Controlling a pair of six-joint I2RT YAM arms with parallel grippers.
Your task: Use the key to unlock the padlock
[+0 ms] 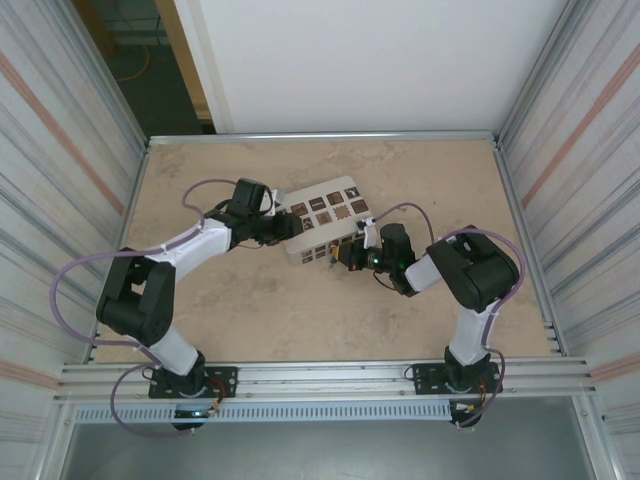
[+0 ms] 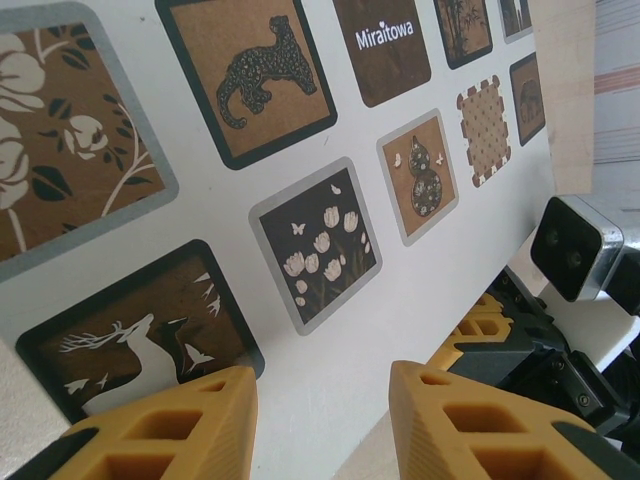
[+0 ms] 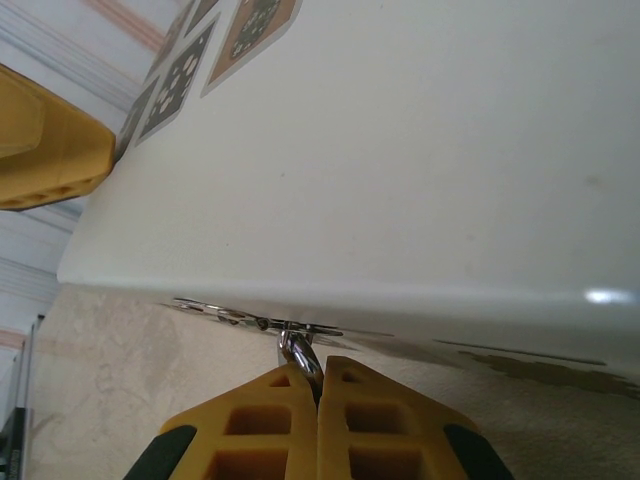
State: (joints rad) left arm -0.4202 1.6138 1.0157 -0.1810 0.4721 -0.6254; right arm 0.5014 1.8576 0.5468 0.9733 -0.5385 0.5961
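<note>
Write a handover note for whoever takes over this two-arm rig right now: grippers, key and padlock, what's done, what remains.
Left gripper: open, fingers apart over the white box with dark picture tags.
Right gripper: shut on the padlock's silvery metal shackle at the box's lower near edge.
Small padlock: at the right gripper's fingertips; too small to judge its state.
Done: padlock gripped. Left: key into lock, turn, free the shackle.
</note>
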